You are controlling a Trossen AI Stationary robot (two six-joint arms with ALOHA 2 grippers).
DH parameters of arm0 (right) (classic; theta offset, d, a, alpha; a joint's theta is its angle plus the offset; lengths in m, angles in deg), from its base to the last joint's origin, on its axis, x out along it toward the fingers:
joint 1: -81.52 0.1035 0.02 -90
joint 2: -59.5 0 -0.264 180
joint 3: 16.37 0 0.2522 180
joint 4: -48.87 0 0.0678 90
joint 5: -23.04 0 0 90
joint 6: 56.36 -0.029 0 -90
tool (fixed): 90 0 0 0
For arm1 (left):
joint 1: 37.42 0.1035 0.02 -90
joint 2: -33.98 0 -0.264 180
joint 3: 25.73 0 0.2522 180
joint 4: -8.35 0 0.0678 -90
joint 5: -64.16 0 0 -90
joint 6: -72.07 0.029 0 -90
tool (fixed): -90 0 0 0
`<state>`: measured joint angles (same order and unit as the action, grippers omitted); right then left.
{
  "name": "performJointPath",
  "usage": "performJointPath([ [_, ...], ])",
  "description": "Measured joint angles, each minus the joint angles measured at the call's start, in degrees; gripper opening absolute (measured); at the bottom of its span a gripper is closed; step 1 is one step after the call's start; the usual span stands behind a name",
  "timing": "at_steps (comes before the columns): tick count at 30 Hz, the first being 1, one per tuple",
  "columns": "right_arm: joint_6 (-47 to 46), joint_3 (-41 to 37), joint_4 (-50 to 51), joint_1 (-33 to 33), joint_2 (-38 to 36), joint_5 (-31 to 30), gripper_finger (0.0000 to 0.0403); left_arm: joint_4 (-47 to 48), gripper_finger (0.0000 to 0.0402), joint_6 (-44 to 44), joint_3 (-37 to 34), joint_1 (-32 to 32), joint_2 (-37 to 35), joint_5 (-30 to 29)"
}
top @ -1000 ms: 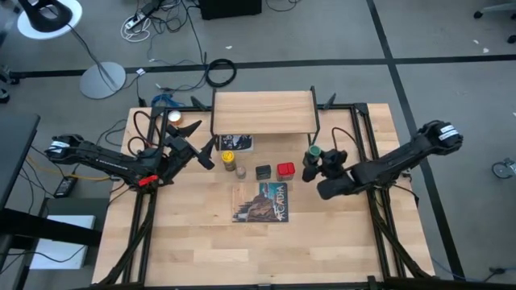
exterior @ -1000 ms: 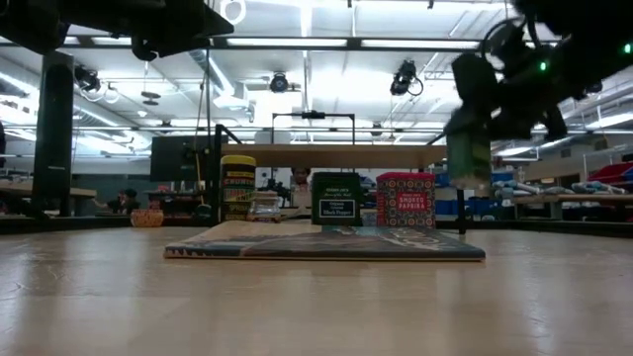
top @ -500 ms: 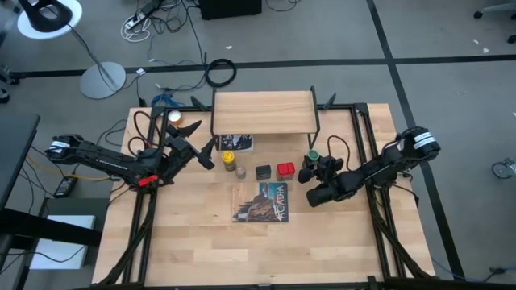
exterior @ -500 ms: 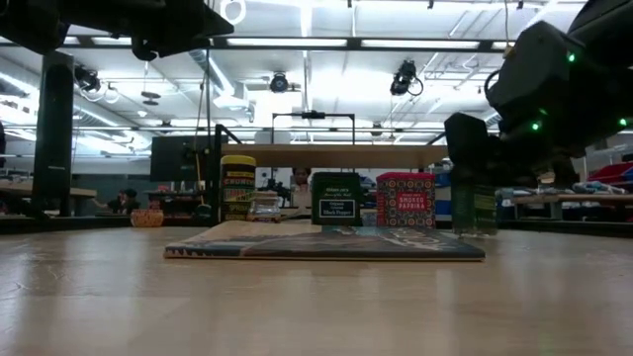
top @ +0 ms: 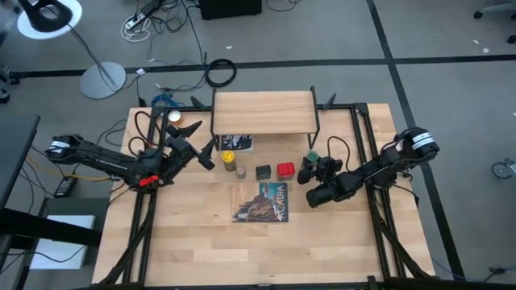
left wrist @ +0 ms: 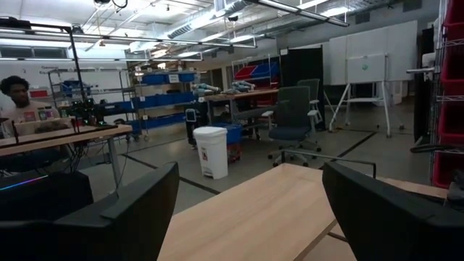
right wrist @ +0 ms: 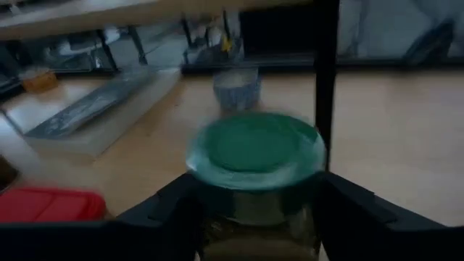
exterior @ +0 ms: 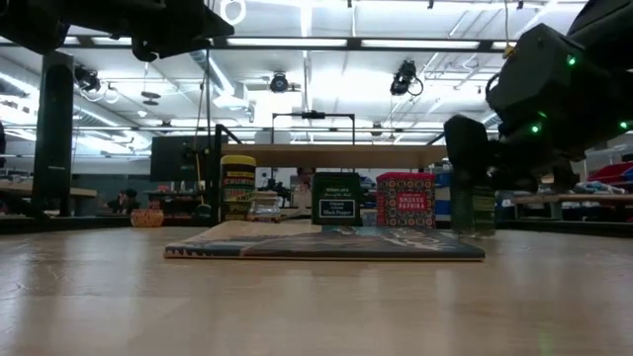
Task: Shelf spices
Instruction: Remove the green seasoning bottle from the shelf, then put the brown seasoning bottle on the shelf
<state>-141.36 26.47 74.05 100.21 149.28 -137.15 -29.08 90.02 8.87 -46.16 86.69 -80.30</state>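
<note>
The green-capped jar (top: 311,155) stands upright on the table right of the red tin (top: 285,170), with my right gripper (top: 310,160) opening around it. In the row to its left are the black tin (top: 263,171), the tiny clear jar (exterior: 264,206) and the yellow-capped jar (top: 228,154). All stand on the tabletop in front of the shelf (top: 263,113), whose wooden top is bare. My left gripper (top: 208,153) hangs open above the table's left side, left of the yellow-capped jar, holding nothing. My right gripper is letting go of the green-capped jar's glass body just below the cap (right wrist: 254,206), one finger (right wrist: 170,217) on each side. The fingers come nearly level from the table's right side. The jar stands upright with its base on the table (exterior: 473,229).
A flat picture-covered book (top: 261,201) lies in front of the row of spices. Another printed flat item (top: 236,142) lies under the shelf's front edge. The shelf's black leg (right wrist: 325,69) stands just behind the green-capped jar. Bare tabletop lies toward the near edge.
My right gripper has come down with the green-capped jar, which was held above the table a second ago and now stands on the tabletop beside the red tin. The drop took place in the first half second; the gripper is now opening.
</note>
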Motion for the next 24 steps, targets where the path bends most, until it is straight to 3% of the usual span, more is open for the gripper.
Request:
performJointPath([
  [4, 3.03, -0.11, -2.88, 0.02, 0.13, 3.11, 0.0282, 0.04, 0.0348, -0.15, 0.00, 0.00, 0.00, 0.00],
  [8, 9.14, -0.09, -8.48, 0.31, 0.01, 3.80, 0.0296, 0.06, 0.0348, -0.17, 0.00, 0.00, 0.01, 0.00],
  [16, 29.95, -0.07, -21.58, -0.27, -4.18, 1.42, 0.0274, 0.05, 0.0348, -0.21, 0.00, 0.00, 0.02, 0.01],
  [24, 45.51, -0.07, -26.18, -0.96, -11.36, 0.99, 0.0252, 0.04, 0.0348, -0.24, 0.00, 0.00, 0.02, 0.02],
])
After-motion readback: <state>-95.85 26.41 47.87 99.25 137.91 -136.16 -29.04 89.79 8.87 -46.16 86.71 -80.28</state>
